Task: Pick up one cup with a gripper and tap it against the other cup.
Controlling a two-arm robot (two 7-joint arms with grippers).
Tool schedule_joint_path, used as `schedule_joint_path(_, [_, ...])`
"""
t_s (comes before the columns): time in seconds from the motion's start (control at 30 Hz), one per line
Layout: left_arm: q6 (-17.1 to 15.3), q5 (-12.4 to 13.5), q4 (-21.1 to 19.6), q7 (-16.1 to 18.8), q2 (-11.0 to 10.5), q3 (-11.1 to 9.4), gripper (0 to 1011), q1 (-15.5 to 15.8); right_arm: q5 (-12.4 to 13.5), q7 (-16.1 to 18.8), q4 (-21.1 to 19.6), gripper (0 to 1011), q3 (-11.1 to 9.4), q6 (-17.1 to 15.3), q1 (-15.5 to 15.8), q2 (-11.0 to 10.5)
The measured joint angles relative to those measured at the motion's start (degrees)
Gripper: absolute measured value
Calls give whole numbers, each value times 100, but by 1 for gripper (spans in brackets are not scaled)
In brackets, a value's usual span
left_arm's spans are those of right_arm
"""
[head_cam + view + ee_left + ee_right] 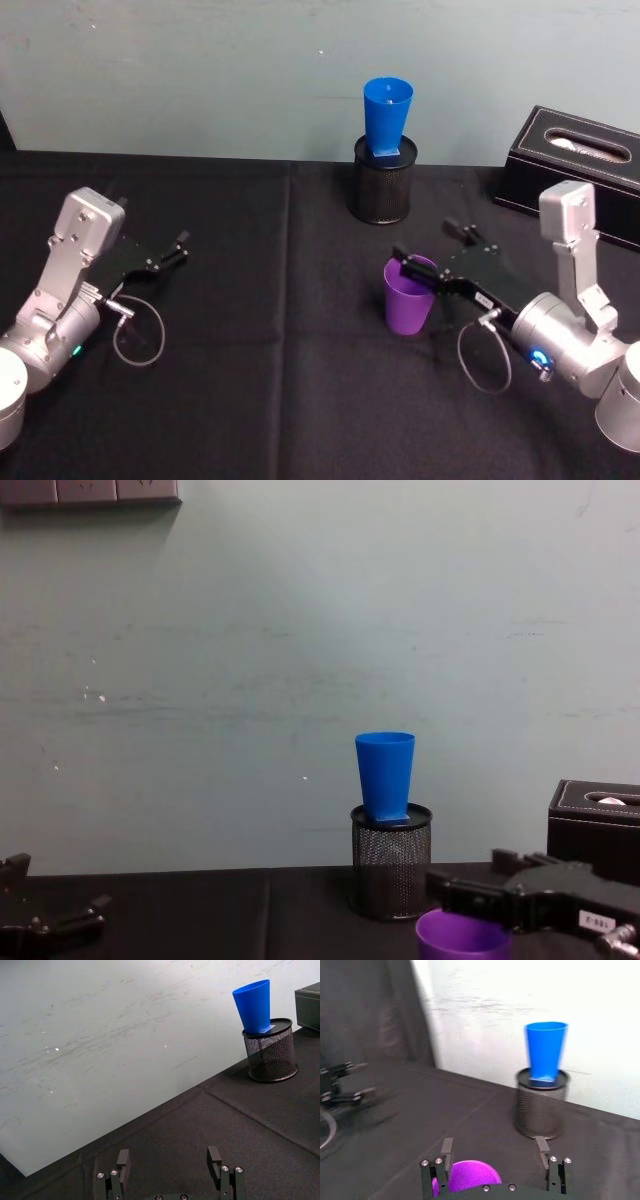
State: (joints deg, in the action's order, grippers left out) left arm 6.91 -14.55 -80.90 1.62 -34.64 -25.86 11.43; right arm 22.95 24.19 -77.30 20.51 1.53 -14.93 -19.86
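While the left tool [168,256] rests spread and idle near the counter's [250,400] left edge, the right tool [432,262] moves just above the purple cup's [408,300] rim right of centre, jaws apparently not yet pinching. It should clamp the wall firmly, lift straight, then tap gently: the blue cup [386,118] perches in a mesh pen holder [382,182] at the back edge and could topple.

The purple cup [409,298] and blue cup [386,117] look like smooth, slightly glossy plastic. The pen holder [382,182] is black wire mesh. Matt black cloth covers the counter [260,400]. The far-right box [577,165] looks like stitched leatherette. Both arms have brushed silver metal casings.
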Motion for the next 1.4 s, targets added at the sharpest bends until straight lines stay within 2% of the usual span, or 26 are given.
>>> schedule_joint_path(0.1, [0, 0, 0, 0, 0, 0, 1005, 0, -25, -361, -103, 1003, -145, -143, 77, 76])
schedule_joint_path(0.2, [0, 0, 0, 0, 0, 0, 1005, 0, -116, -952, -227, 1003, -375, -337, 196, 229])
schedule_joint_path(0.33, [0, 0, 0, 0, 0, 0, 1005, 0, -196, -1409, -276, 1002, -555, -467, 269, 371])
schedule_joint_path(0.37, [0, 0, 0, 0, 0, 0, 1005, 0, -242, -1641, -281, 1002, -643, -530, 298, 447])
schedule_joint_path(0.53, [0, 0, 0, 0, 0, 0, 1005, 0, -414, -2177, -219, 1003, -799, -679, 330, 639])
schedule_joint_path(0.67, [0, 0, 0, 0, 0, 0, 1005, 0, -633, -2525, 41, 1003, -849, -819, 258, 784])
schedule_joint_path(0.77, [0, 0, -1, 0, 0, 0, 1005, 0, -740, -2588, 225, 1003, -828, -869, 184, 817])
schedule_joint_path(1.4, [0, 0, 0, 0, 0, 0, 1005, 0, -676, -2540, 119, 1002, -825, -838, 220, 790])
